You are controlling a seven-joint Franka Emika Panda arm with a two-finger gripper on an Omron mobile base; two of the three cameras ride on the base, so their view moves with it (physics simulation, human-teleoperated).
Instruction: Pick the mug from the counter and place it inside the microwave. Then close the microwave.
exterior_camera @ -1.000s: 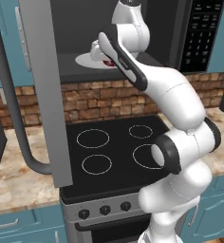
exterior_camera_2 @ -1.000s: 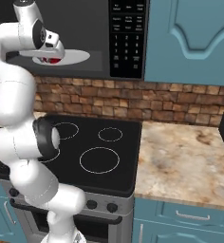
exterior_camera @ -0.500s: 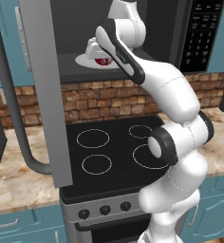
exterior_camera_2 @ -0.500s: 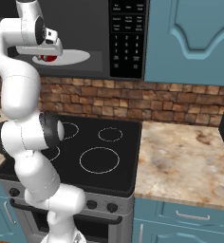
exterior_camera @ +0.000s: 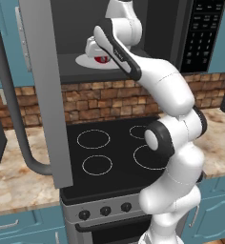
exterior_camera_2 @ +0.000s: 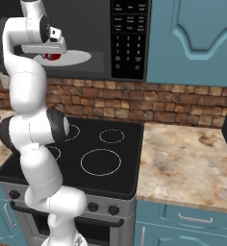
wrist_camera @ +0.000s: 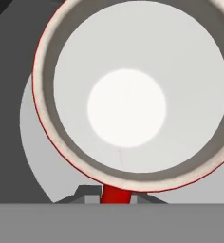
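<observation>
1. The mug is inside the microwave, over the white turntable. My hand view looks straight down into its white interior, with a sliver of red wall or handle showing at the bottom edge.

2. My gripper is clamped shut on the mug (the fingertips themselves are hidden under the rim, so I judge the hold from the mug sitting fixed against my hand). From the right base view the red body peeks out just beneath my hand.

3. I cannot tell whether the mug's base is touching the turntable or hovering just above it, so the step in hand is the set-down. To do it well I should lower straight and gently until the base seats flat, keep the mug upright and near the plate's middle, and only then let go.

4. On release, I should spread the fingers fully before lifting, and retreat along my approach line so I neither tip the mug nor brush the cavity ceiling.

5. Further out, the door stands wide open on the left, its long grey handle curving down over the counter. My arm must clear the opening completely before I swing that door shut.

6. The stovetop below plays no part here.
</observation>
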